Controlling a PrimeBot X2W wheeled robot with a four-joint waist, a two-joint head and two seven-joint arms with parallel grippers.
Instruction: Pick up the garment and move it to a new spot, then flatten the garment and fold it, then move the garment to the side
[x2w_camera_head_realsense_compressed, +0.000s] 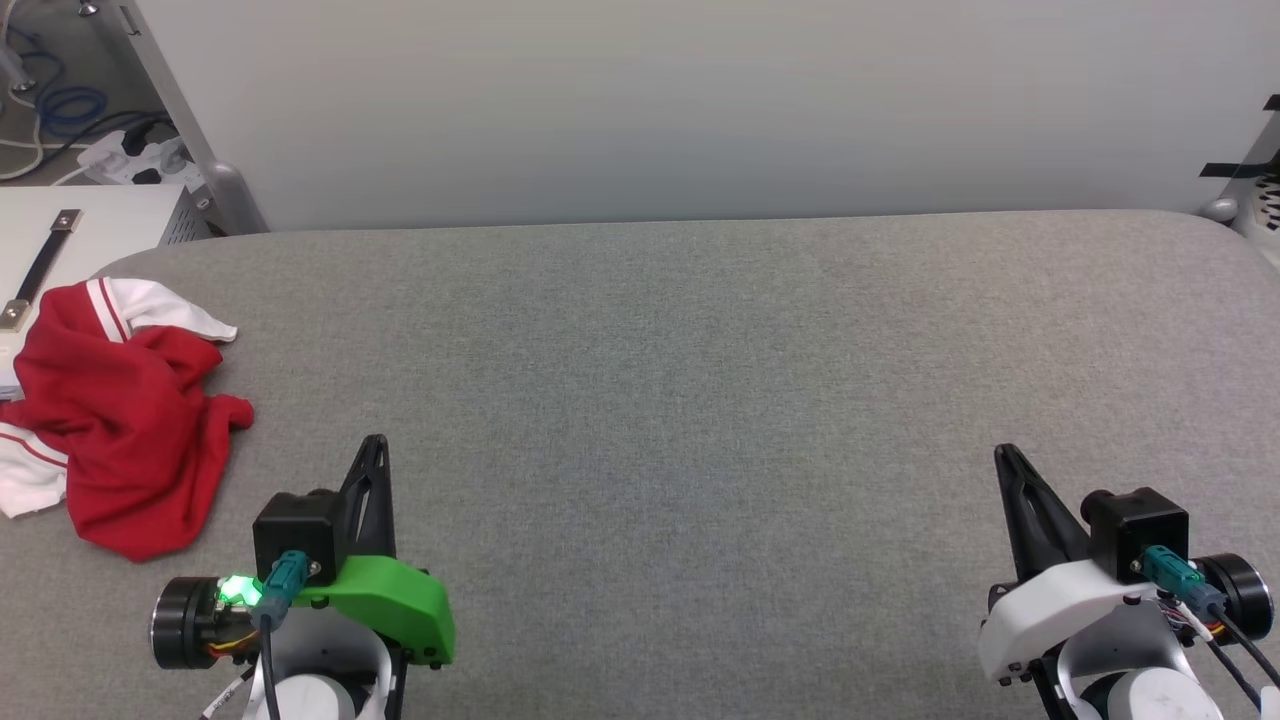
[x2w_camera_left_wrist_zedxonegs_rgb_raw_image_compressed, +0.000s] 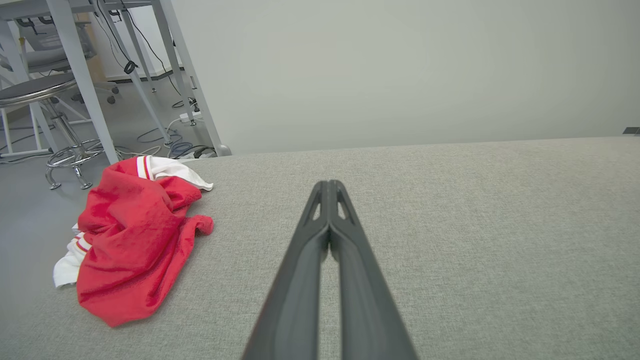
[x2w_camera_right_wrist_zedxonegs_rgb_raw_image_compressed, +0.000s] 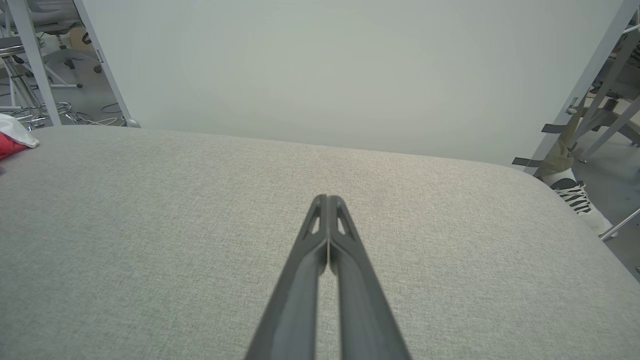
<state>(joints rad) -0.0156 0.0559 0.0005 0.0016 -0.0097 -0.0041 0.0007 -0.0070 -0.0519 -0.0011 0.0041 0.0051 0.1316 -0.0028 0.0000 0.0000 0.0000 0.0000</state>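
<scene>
Red crumpled jersey T-shirt (x2w_camera_head_realsense_compressed: 125, 420) with white, stripe-trimmed sleeves lies heaped at the left edge of the head view, on a grey fabric-covered surface (x2w_camera_head_realsense_compressed: 700, 380). Nothing looks done yet: lifting, flattening, folding and setting aside all remain. Its long axis runs roughly top to bottom of the frame, with one white sleeve pointing right at the top. The left end effector (x2w_camera_head_realsense_compressed: 375, 442) and right end effector (x2w_camera_head_realsense_compressed: 1003, 453), fingers pressed together and empty, sit low in the frame, apart from it.

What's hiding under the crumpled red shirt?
The red T-shirt lies bunched on the grey fabric-covered table, at its left edge. Whatever sits beneath the heap is covered, so nothing more can be told.
</scene>
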